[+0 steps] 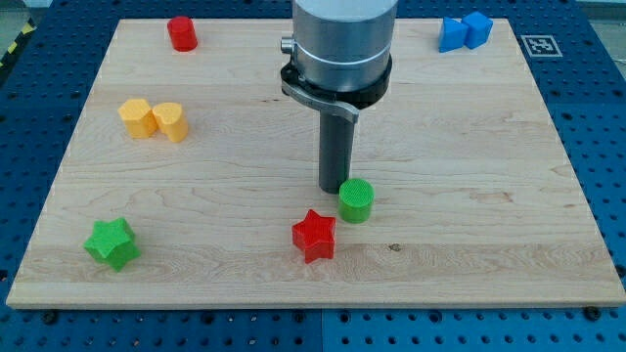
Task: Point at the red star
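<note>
Wooden board (pixel 469 176) lay on blue pegboard; my tip (pixel 337 190) stood just beside the green cylinder (pixel 356 200), on its upper-left, near the red star (pixel 314 236) at bottom centre; bare rod, nothing grasped; approach step judged nearly done; next move likely a short slide down-left, skirting the cylinder. Count: one red star, one red cylinder (pixel 182 33), one green star (pixel 111 243), one green cylinder, two yellow blocks (pixel 154 119), two blue blocks (pixel 464 31).

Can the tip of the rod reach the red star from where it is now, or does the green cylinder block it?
Probably yes. My tip sits just left of the green cylinder, and the red star lies below-left with bare board between.
</note>
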Robot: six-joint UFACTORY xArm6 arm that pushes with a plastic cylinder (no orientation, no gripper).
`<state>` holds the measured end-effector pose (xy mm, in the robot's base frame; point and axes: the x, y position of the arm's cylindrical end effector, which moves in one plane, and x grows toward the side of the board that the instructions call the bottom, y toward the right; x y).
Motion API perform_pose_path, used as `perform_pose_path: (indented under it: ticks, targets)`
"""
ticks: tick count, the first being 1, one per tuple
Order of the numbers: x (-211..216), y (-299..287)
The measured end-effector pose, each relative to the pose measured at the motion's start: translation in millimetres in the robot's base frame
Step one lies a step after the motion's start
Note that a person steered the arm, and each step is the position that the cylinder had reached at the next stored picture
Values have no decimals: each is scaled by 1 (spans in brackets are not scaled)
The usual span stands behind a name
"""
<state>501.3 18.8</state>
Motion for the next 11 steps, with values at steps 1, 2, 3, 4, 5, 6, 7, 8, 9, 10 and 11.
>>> perform_pose_path:
  ticks: [1, 2, 3, 4, 5, 6, 7, 8, 9, 10, 11]
  targets:
    - [11, 11]
    - [21, 22]
    - [31, 40]
    - [11, 77]
    - [9, 138]
    - [53, 182]
    - [106, 167]
    - [118, 120]
    - [118, 39]
    - [118, 12]
    - [117, 11]
